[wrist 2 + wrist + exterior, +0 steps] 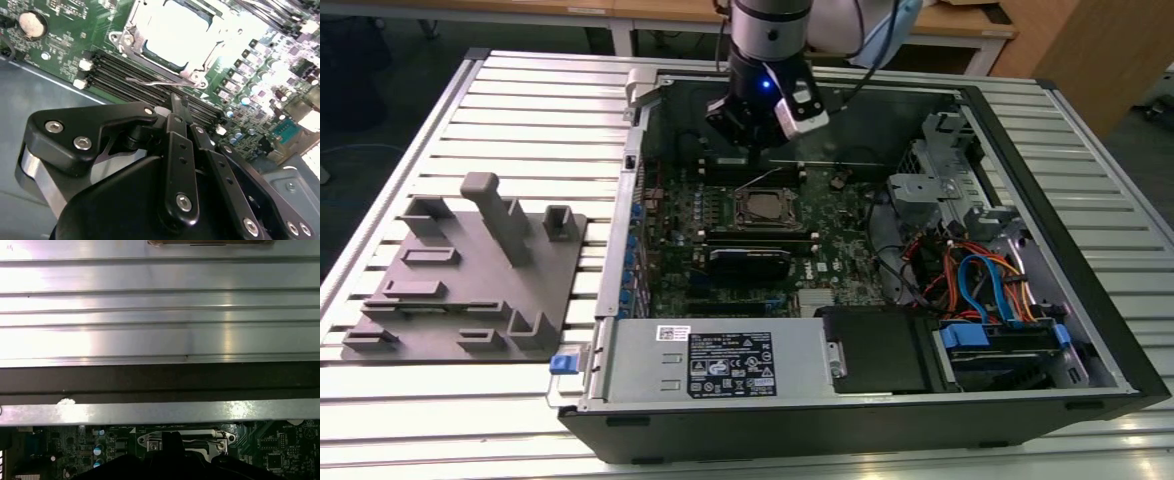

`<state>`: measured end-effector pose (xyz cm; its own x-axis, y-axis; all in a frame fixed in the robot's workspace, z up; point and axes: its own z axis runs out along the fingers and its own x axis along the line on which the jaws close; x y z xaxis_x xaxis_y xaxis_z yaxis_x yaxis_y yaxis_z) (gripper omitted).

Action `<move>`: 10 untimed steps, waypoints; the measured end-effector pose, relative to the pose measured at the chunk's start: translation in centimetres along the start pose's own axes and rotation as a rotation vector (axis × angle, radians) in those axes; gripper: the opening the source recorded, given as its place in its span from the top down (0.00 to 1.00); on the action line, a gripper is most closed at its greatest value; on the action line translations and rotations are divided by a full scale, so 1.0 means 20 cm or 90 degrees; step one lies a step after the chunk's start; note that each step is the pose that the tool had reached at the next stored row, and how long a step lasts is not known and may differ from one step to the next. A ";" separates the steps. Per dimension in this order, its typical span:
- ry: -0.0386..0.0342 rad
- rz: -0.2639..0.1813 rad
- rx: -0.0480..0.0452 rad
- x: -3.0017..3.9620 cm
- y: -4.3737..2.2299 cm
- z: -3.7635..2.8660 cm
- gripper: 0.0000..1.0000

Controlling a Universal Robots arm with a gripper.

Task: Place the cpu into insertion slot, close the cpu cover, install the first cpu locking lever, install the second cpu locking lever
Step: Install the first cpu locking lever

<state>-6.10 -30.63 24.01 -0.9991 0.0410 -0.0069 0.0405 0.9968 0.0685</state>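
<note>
Gripper (pixel 175 102) of a single robot arm hangs inside an open computer case (pixel 1067 210) that lies on a slatted metal table (pixel 520 90), poised just above the green motherboard (pixel 680 235). In the second wrist view its black fingers (pixel 178 145) are drawn together to a narrow tip with nothing seen between them. The cpu (pixel 175 30) sits in the insertion slot (pixel 744 208) near the middle of the board, its pale metal top glaring under the light. The cpu cover (pixel 134 27) lies flat around the chip, which shows through its window. A thin wire lever (pixel 150 80) slants up from the socket's edge over the long black memory slots (pixel 120 72), between the socket and the gripper's tip; it is not latched. In the exterior view the arm comes down at the far side of the case. A labelled power supply box (pixel 720 365) occupies the near side, blue and orange cables (pixel 981 285) crowd the exterior view's right, and a grey moulded fixture tray (pixel 467 270) rests on the table at the exterior view's left.
</note>
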 end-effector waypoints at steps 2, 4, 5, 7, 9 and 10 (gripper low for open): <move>-0.0001 0.000 -0.0002 -0.010 0.001 0.008 0.90; -0.0001 0.000 -0.0001 -0.011 0.001 0.017 0.90; -0.0001 0.000 -0.0001 -0.012 0.000 0.020 0.90; 0.0002 0.000 0.0000 -0.013 0.000 0.022 0.90; 0.0006 0.000 0.0003 -0.013 0.000 0.023 0.90; 0.0005 0.000 0.0006 -0.013 0.000 0.024 0.90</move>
<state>-5.83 -30.60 23.53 -0.9991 0.0411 -0.0062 0.0406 0.9969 0.0676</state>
